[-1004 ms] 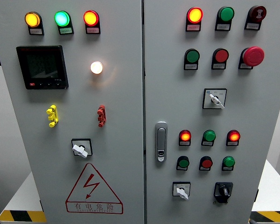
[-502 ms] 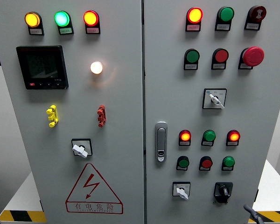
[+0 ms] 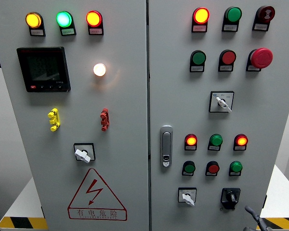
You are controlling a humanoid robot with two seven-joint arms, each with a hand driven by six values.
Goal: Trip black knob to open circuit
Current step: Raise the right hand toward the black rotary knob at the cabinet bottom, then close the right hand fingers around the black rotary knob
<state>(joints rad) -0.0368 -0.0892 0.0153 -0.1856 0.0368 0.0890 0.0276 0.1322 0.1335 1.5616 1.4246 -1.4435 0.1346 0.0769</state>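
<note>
The black knob (image 3: 230, 196) sits at the bottom right of the cabinet's right door (image 3: 183, 72), on a square black plate, just right of a white-handled selector switch (image 3: 187, 196). Its grip bar stands close to upright, tilted slightly, so your turn has to rotate that long axis away from vertical.

Your right hand (image 3: 255, 217) enters at the lower right corner. Only a dark fingertip and a short length of finger show above the bottom edge; you cannot tell from this view whether the hand is spread or curled. It holds nothing visible and is apart from the panel face as far as can be judged.

The governing relation: the knob lies up and to the left of that fingertip, near but not touching. The right hand is clearly the nearer one; the left is out of view.

No containers are present. Note the neighbours: the green pushbutton (image 3: 236, 167) directly above the knob, and the white selector to its left. Keep your fingers on the knob's bar alone, as a stray contact could, in my judgement, actuate either one.
</note>
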